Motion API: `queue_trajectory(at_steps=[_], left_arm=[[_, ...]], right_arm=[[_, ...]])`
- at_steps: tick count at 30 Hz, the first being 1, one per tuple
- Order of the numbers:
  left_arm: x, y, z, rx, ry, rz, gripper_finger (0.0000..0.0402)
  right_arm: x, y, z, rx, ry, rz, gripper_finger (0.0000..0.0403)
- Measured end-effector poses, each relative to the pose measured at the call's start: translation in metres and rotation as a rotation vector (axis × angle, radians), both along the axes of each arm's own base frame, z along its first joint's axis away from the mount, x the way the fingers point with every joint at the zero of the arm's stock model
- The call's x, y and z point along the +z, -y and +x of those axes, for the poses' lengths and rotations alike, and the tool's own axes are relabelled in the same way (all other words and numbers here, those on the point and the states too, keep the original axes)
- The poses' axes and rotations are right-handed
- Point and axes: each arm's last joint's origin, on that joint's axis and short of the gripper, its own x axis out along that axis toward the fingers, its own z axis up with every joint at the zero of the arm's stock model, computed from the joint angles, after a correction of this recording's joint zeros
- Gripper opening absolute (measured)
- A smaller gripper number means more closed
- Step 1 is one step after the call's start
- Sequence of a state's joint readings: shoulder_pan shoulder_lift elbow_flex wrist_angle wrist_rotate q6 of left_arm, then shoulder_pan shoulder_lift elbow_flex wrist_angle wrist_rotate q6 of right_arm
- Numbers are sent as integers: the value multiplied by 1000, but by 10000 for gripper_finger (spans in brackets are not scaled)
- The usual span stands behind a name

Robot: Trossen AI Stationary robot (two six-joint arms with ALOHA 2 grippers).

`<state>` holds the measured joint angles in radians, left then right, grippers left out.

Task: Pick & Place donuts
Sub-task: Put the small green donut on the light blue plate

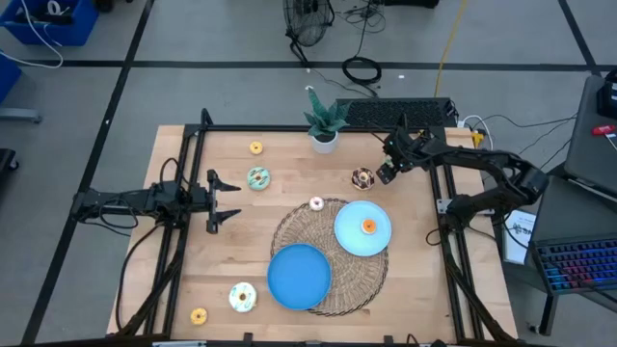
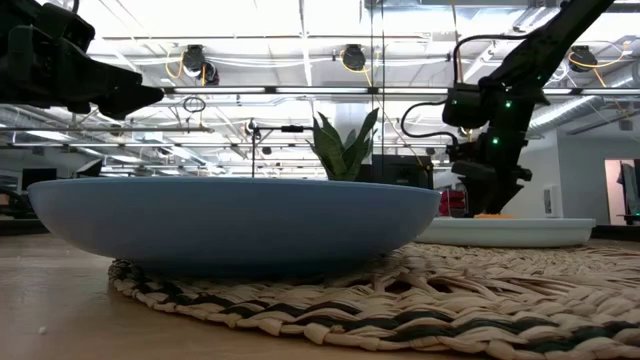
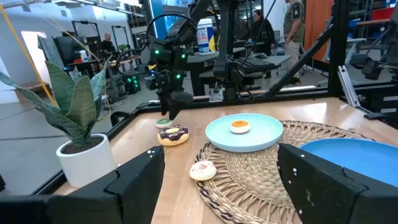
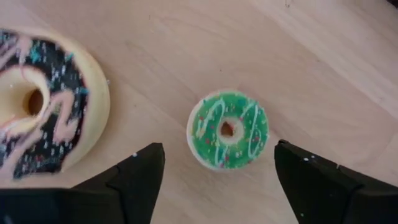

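Right gripper [image 4: 214,180] spread wide, poised straight above the green donut [image 4: 227,129], ring flat on the table's far right, just right of the chocolate donut [image 4: 38,107], centred between the two fingers. Round, so no long axis to match; probably just a straight drop and a squeeze. Left gripper [image 1: 224,201] spread too, waiting far off at the left.

arms: 2, dark, jointed | cables: black | LEDs: green | fingers [image 4: 140,177]: black, angular
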<state>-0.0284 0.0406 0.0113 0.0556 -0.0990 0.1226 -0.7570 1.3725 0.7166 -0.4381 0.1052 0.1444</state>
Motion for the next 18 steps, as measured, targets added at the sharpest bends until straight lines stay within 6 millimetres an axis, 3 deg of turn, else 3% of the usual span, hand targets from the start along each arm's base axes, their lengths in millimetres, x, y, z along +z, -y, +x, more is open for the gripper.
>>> queue_trajectory(at_steps=[18], left_arm=[[0,0,0,0,0,0,306]], right_arm=[[-24,10,8,-21,-69,-3,286]])
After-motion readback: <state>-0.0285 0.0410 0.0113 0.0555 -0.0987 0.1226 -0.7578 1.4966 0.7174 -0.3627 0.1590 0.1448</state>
